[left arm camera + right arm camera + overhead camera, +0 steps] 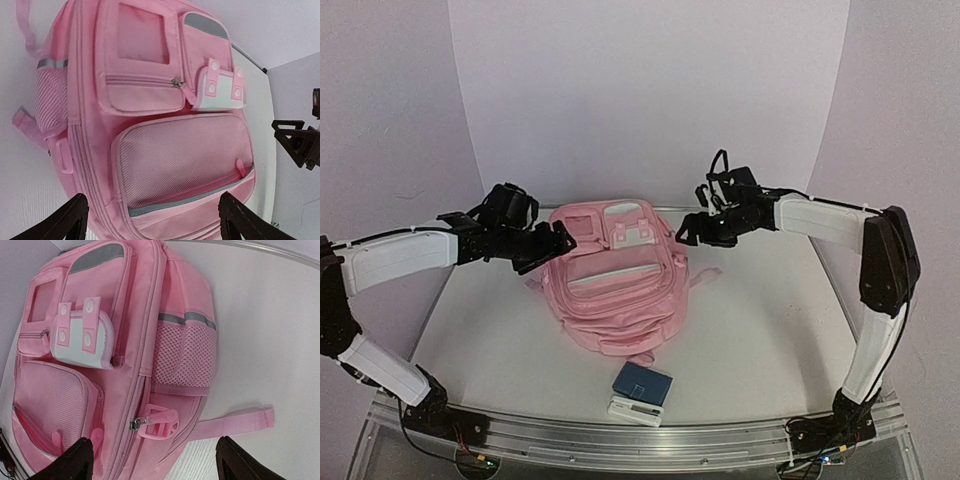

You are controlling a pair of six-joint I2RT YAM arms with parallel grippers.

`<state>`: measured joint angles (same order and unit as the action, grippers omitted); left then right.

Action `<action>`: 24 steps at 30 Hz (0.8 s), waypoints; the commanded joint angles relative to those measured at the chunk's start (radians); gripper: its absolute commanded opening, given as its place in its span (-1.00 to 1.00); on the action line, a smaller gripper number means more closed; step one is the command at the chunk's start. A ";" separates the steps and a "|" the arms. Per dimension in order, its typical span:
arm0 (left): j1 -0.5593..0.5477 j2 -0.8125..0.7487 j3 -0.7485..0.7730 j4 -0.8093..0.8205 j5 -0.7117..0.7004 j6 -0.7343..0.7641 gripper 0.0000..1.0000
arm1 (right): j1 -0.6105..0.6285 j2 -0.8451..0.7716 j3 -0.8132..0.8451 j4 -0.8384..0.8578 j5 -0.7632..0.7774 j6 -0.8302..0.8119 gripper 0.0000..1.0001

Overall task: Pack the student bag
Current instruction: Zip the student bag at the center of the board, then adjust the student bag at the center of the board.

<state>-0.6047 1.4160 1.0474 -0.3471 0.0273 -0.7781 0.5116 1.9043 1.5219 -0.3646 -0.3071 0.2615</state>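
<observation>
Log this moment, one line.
left gripper: open | right gripper: open | student bag: front-up on table, between grippers | blue item: outside bag

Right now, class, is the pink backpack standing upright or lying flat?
Lying flat on its back: the pink backpack rests on the table with its front pockets facing up.

student bag [615, 290] on table [760, 330], blue box [644, 384] near
</observation>
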 commanded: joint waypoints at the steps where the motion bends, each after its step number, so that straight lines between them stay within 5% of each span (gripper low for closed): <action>1: 0.030 -0.035 -0.091 0.033 0.103 -0.186 0.82 | 0.020 0.072 0.013 0.030 -0.077 0.053 0.57; 8: 0.056 0.004 -0.189 0.043 0.088 -0.231 0.75 | 0.037 0.120 0.007 0.086 -0.145 0.110 0.35; 13: 0.062 0.069 -0.239 0.140 0.109 -0.240 0.39 | 0.045 0.156 -0.003 0.108 -0.162 0.149 0.09; 20: 0.075 0.298 -0.052 0.187 0.179 -0.093 -0.24 | 0.047 0.120 -0.064 0.138 -0.177 0.188 -0.96; 24: 0.088 0.453 0.128 0.189 0.217 -0.002 -0.65 | 0.047 0.040 -0.137 0.141 -0.132 0.203 -1.00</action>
<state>-0.5362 1.7380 0.9894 -0.2560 0.2152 -0.8953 0.5508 2.0370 1.4575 -0.2125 -0.4680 0.4501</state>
